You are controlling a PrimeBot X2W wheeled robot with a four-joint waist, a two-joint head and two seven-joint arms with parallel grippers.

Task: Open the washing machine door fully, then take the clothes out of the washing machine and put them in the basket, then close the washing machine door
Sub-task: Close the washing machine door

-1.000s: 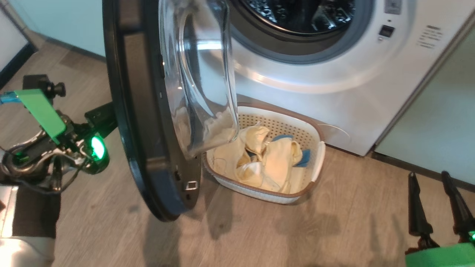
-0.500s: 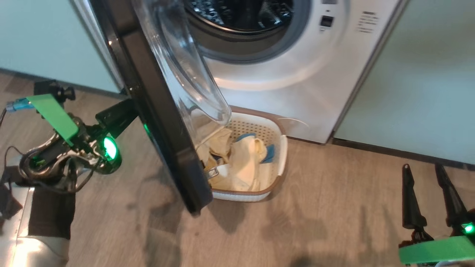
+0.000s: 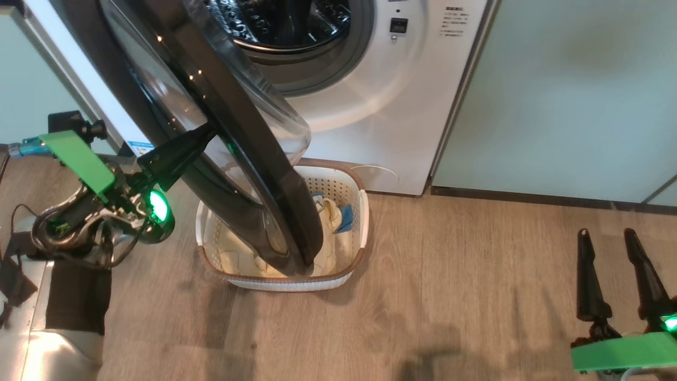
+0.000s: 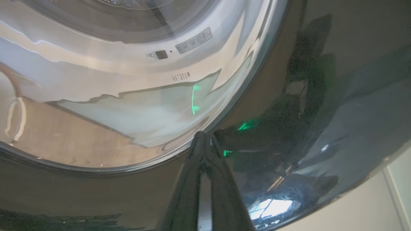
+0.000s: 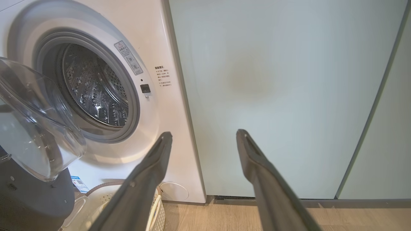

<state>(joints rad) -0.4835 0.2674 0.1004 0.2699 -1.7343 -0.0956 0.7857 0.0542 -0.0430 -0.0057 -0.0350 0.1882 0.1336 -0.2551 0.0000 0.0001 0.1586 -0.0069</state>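
Wood floor (image 3: 449, 296); washer (image 3: 370, 116) blue sticker (image 5: 78, 183) txt illegible.

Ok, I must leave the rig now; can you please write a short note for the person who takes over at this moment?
Left tool: shut, its tip against the glossy outer face of the washing machine door.
Right tool: open, holding nothing, apart from everything.
The clothes lie in the basket, which stands before the washing machine. The drum looks empty as far as it shows.
Done: door opened, clothes moved.
Left: push the door fully shut; it stands partly open, over the basket in the head view.
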